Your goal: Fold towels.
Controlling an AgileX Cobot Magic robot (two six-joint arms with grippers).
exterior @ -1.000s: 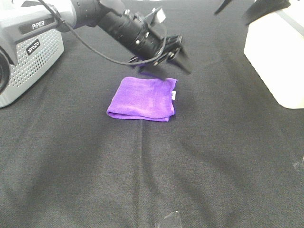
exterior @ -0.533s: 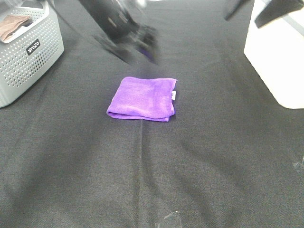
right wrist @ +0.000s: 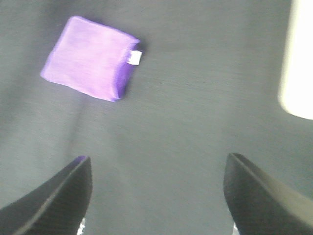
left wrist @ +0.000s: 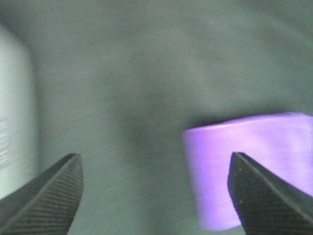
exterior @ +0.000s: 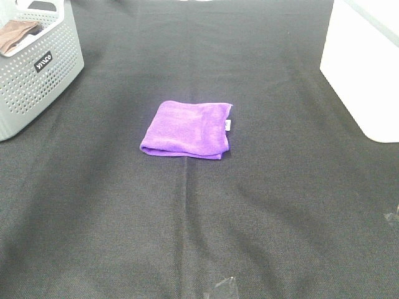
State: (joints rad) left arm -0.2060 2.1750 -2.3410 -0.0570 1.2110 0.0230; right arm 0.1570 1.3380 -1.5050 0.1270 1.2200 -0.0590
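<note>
One towel (exterior: 187, 129) lies folded into a compact square on the black table (exterior: 262, 205), folding apparently complete, while both my grippers (left wrist: 154, 196) (right wrist: 156, 193) hang released, grasping nothing.

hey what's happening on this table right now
Nothing is being handled at this moment. A purple towel lies folded into a small square on the black table, white tag at its edge. Neither arm shows in the high view. Both wrist cameras look down at the towel from above, and the left gripper and right gripper are open and empty. A grey basket with a brown cloth sits at the left, a white box at the right.
</note>
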